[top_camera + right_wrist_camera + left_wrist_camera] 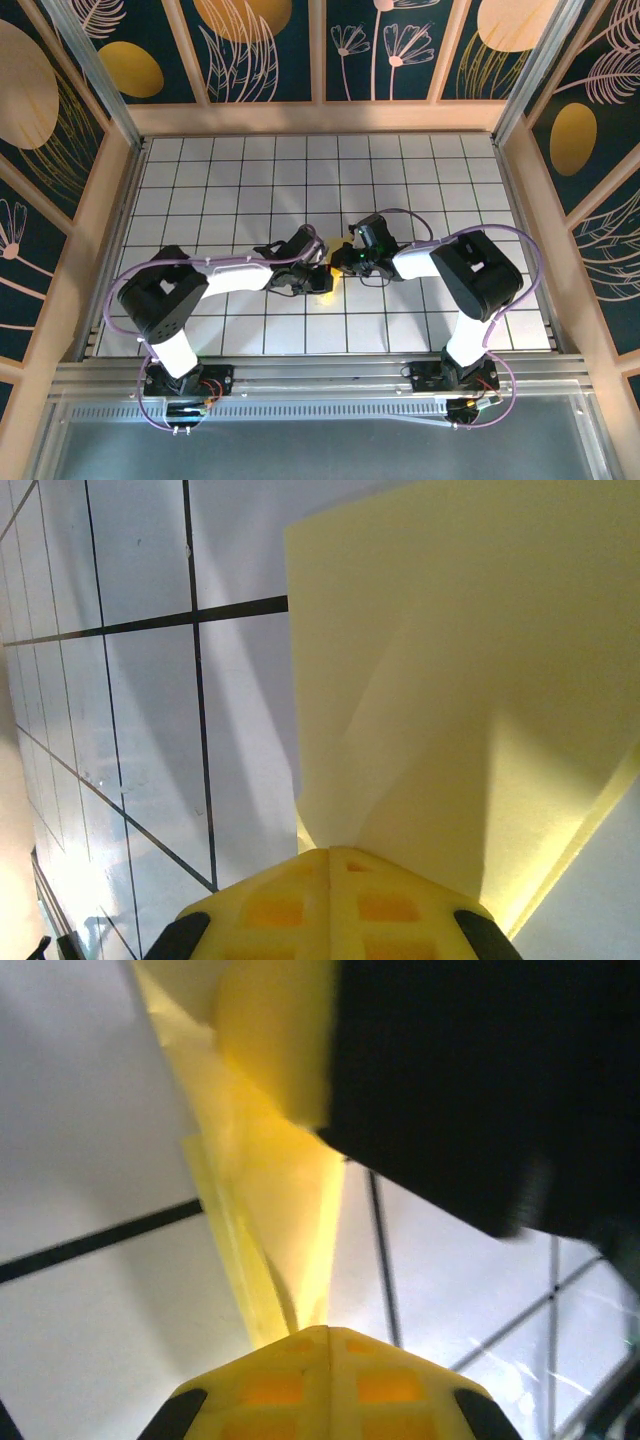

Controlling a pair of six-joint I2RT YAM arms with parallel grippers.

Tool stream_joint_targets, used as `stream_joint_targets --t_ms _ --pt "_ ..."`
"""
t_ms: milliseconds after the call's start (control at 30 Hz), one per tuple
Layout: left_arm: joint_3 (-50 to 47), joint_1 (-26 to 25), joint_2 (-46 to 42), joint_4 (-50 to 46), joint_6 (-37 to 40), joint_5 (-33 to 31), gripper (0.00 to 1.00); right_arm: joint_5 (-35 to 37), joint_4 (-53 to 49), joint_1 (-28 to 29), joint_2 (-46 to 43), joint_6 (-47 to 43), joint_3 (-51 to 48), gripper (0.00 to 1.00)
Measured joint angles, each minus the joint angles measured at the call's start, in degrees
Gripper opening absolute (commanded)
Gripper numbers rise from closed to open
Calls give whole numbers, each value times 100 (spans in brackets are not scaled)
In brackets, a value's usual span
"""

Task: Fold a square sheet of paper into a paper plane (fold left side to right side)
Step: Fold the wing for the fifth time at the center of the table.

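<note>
- The folded yellow paper (450,680) is held over the gridded surface (140,730).
- It is clamped by the jaws of the left gripper (328,1332) and the right gripper (330,852).

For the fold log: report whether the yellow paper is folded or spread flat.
Folded. The yellow paper shows creased, overlapping layers with stacked edges, pinched by the shut left hand and right hand.
</note>
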Motion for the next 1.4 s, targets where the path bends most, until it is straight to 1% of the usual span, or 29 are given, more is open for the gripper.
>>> stream_joint_targets --t_ms 167,500,900,1400 --pt "-155 0 -282 170 -131 330 5 -4 -4 0 9 -2 15 0" --pt "-280 15 -90 553 -378 702 4 -37 -4 22 76 -7 92 0" --pt "-332 17 271 632 -407 737 4 -20 -15 50 111 -22 138 0" --pt "-498 22 308 820 -433 734 4 -20 -129 55 129 -26 205 0"
